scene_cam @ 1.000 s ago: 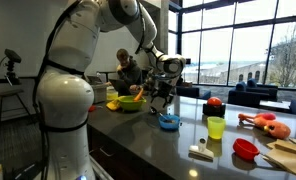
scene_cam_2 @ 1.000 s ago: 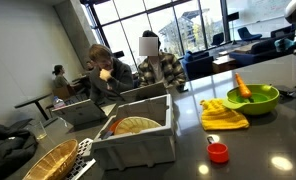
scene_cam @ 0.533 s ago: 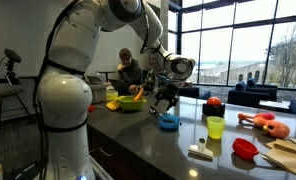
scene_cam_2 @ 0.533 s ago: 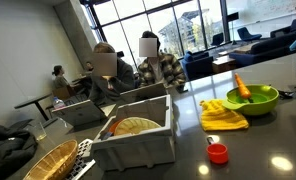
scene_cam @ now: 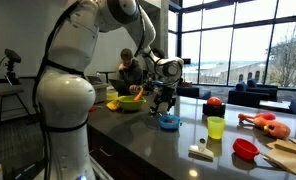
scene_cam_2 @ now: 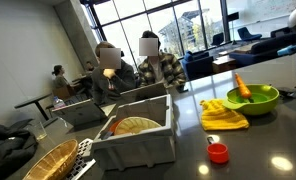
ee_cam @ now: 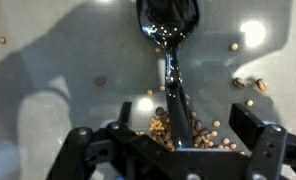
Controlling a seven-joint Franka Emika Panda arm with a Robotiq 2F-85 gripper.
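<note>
In the wrist view a dark shiny spoon point(ee_cam: 171, 60) lies on the grey counter point(ee_cam: 58, 60), its bowl far from me and its handle running back between my jaws. My gripper point(ee_cam: 168, 140) is open, one finger on each side of the handle and not touching it. Small tan grains point(ee_cam: 160, 126) are heaped round the handle's near end, with a few more scattered to the right. In an exterior view the gripper point(scene_cam: 165, 100) hangs low over the counter beside a blue bowl point(scene_cam: 169, 122).
A green bowl point(scene_cam: 130, 102), a yellow-green cup point(scene_cam: 216, 127), a red bowl point(scene_cam: 246, 149), a brush point(scene_cam: 200, 152) and an orange toy point(scene_cam: 265, 123) stand on the counter. Elsewhere are a yellow cloth point(scene_cam_2: 223, 117), a small red cup point(scene_cam_2: 218, 152) and a grey bin point(scene_cam_2: 138, 135). People sit behind.
The wrist has moved slightly down and to the side over the last second. The jaws have stayed open.
</note>
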